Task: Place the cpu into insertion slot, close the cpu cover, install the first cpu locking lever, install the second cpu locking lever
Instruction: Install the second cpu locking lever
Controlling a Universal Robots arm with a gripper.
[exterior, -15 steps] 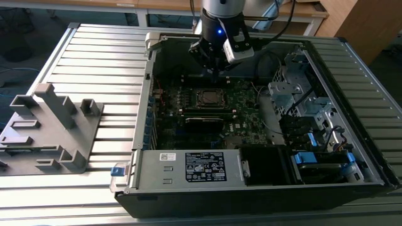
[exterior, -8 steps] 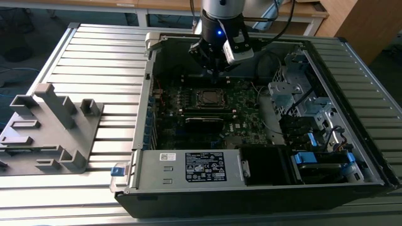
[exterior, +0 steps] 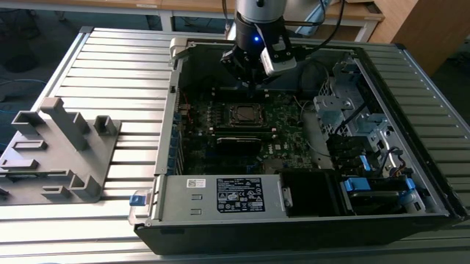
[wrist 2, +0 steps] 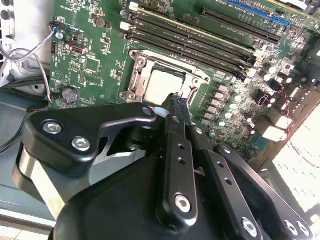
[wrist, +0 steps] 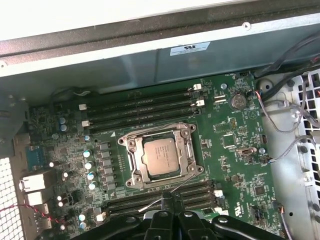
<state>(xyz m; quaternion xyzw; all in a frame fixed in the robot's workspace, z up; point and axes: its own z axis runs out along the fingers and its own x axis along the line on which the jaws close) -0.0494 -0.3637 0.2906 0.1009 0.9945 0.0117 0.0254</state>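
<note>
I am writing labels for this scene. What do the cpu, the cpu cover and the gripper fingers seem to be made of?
The cpu: dull silver-grey metal top, seemingly brushed, with a soft even sheen.
The cpu cover: thin bright metal frame, probably steel; its edges glint.
The gripper fingers: matte black, likely coated metal with silvery screw heads, though hard plastic is possible.

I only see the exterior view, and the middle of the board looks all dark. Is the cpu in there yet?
Observer: Yes. In the first wrist view the cpu lies flat in the socket, silver top up.
Operator: Is it covered?
Observer: The cpu cover lies flat around it like a frame.
Operator: What's the arm holding?
Observer: Nothing. In the second wrist view the pincer has its tips together, with nothing between them.
</note>
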